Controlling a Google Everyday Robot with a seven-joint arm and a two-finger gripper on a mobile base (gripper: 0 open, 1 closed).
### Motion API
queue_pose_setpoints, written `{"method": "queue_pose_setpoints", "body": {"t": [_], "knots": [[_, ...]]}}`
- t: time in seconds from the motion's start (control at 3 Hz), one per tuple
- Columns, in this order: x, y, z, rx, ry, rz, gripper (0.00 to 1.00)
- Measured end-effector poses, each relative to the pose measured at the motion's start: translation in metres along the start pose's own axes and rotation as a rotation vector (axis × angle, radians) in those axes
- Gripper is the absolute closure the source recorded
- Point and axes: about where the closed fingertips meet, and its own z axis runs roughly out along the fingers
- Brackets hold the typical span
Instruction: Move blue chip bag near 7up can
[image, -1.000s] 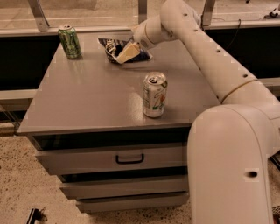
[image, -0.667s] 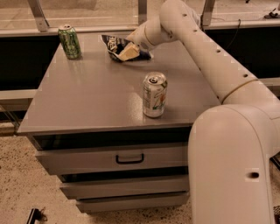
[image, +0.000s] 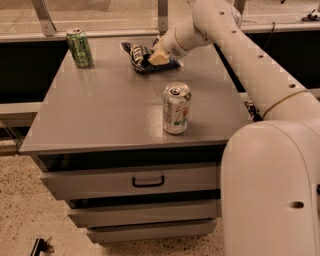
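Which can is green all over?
The green can at the back left corner of the table, dark markings on green; the 7up can nearer the front is silver-white. The gripper sits at the blue chip bag.

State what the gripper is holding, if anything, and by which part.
The gripper appears to hold the blue chip bag by its crumpled middle, at the table's far side.

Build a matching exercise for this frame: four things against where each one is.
Things:
1. 7up can
2. green can
3. chip bag
4. gripper

Places:
A. back left corner of the table
B. at the arm's end, on the bag
C. standing near the front edge
D. lying at the back, around the middle

Pairs: 1-C, 2-A, 3-D, 4-B.
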Motion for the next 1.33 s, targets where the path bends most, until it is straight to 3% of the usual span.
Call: {"method": "queue_pose_setpoints", "body": {"t": [0.33, 1.33], "knots": [[0.013, -0.001, -0.027, -0.004, 0.011, -0.008, 1.0], [0.026, 0.034, -0.129, -0.063, 0.103, -0.14, 1.0]]}}
